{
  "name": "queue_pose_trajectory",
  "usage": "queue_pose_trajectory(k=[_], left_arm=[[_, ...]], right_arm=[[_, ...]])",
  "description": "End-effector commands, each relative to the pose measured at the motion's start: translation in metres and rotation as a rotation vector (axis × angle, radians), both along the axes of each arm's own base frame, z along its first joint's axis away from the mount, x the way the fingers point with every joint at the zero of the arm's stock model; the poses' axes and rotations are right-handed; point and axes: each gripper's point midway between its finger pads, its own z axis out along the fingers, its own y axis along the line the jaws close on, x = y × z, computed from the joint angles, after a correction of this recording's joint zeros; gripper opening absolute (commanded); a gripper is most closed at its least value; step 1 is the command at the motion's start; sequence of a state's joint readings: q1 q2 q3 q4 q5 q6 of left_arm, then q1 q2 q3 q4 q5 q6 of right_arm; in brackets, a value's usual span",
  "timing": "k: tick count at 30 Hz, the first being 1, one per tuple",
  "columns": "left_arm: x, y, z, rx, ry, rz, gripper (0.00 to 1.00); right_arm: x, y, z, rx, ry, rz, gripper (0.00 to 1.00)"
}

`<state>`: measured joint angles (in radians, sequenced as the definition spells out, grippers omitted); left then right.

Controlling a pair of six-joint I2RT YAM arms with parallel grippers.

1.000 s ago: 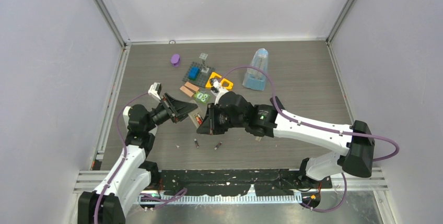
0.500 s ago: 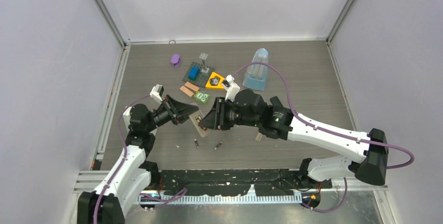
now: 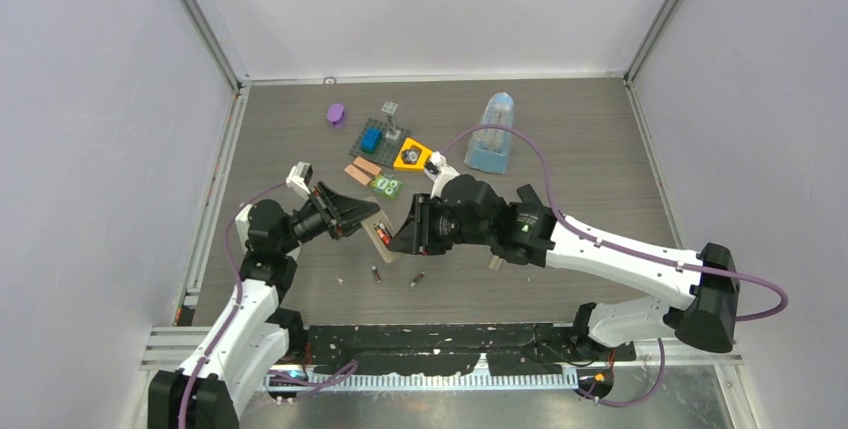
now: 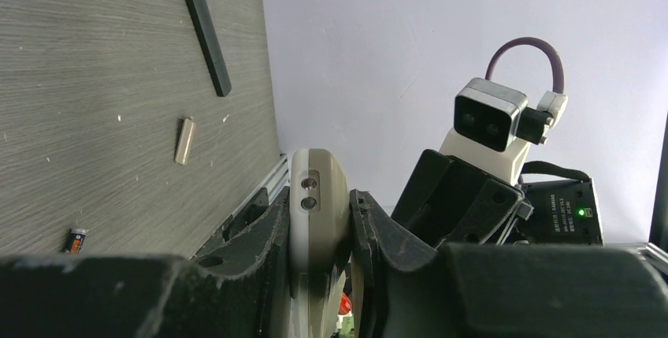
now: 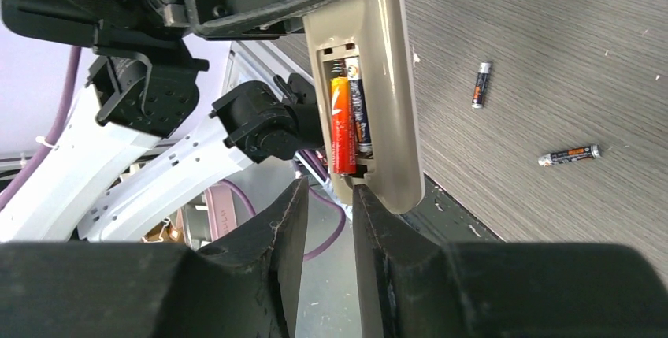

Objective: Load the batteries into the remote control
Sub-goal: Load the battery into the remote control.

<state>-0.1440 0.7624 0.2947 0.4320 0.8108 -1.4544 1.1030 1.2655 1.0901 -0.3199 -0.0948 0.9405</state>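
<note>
beige plastic remote control [image 5: 390, 94] held up, its open battery bay turned to the right arm
nearest the arm bases, two spare batteries [image 3: 376, 274] lie loose on the wood-grain table [image 3: 580, 149], well apart from both arms' fingers. beyond them the left gripper [image 4: 319, 232] clamps the remote control at the end away from the bay, lifted and tilted, probably to steady the bay as a target. the right gripper [image 5: 329, 196], jaws slightly parted and empty, hovers just beside the bay's end, where an orange battery [image 5: 339, 121] and a dark battery [image 5: 358, 117] sit side by side. farthest back, a pale blue bottle [image 3: 491, 134] stands clear.

Lab robot cell: white walls [image 3: 430, 9], aluminium framing [image 3: 200, 19].
</note>
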Motion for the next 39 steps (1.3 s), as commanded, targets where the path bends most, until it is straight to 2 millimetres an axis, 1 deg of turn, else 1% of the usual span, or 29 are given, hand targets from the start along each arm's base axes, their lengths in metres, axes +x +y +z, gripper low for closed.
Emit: queue_pose_trajectory(k=[1,17,25,33,39], left_arm=[[-0.001,-0.001,0.021,-0.003,-0.081,-0.006,0.0],[-0.003,-0.002,0.023,-0.005,-0.093,-0.019,0.0],[-0.005,-0.002,0.027,-0.006,-0.107,-0.027,0.0],[-0.007,-0.002,0.028,-0.007,-0.112,-0.03,0.0],[-0.008,0.0,0.029,-0.043,-0.077,-0.009,0.0]], right_arm=[[0.005,0.007,0.017,0.03,-0.03,0.0,0.31],[0.012,0.017,0.011,0.009,-0.017,-0.012,0.15],[0.014,0.021,0.007,-0.005,-0.007,-0.016,0.12],[0.017,0.023,0.004,-0.001,0.01,-0.041,0.11],[0.017,0.024,-0.002,0.03,0.061,-0.081,0.1]])
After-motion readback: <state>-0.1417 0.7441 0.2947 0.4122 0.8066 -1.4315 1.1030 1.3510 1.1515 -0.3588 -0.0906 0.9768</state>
